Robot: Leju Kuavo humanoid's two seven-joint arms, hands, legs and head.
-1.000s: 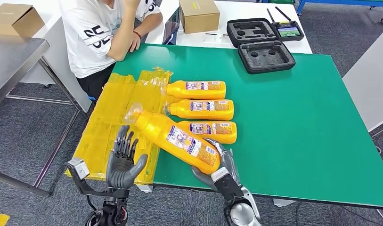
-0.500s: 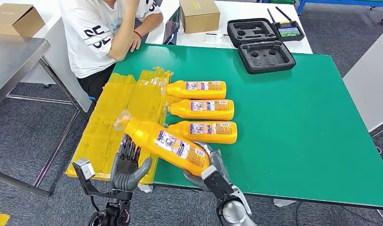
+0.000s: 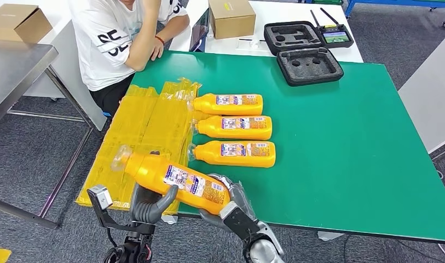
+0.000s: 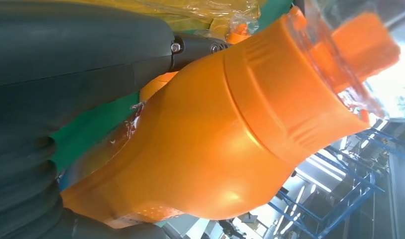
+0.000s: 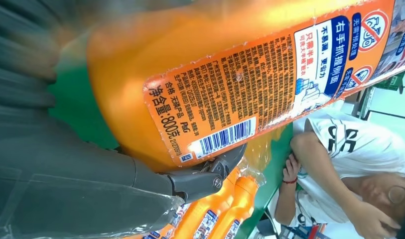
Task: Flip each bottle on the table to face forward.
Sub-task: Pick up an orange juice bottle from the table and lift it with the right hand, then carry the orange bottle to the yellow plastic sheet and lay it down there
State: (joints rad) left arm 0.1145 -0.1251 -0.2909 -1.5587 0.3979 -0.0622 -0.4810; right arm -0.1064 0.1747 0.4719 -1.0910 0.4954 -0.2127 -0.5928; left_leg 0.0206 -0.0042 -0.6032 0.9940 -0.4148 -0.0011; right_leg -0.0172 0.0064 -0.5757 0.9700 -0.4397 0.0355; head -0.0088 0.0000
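- You have the fourth orange bottle (image 3: 176,179) lifted off the green tabletop (image 3: 346,142) at its near left corner, lying tilted across both hands.
- Your right hand (image 3: 226,204) grips its base; your left hand (image 3: 149,204) cups its shoulder, fingers open.
- Three bottles (image 3: 233,124) lie in a row, labels up, apparently done.
- Judging by the barcode side showing, this last one still needs turning and setting down.

Three bottles (image 3: 235,127) in a row on the table (image 3: 346,137), foam case (image 3: 309,66) behind, plastic sheets (image 3: 143,131) left
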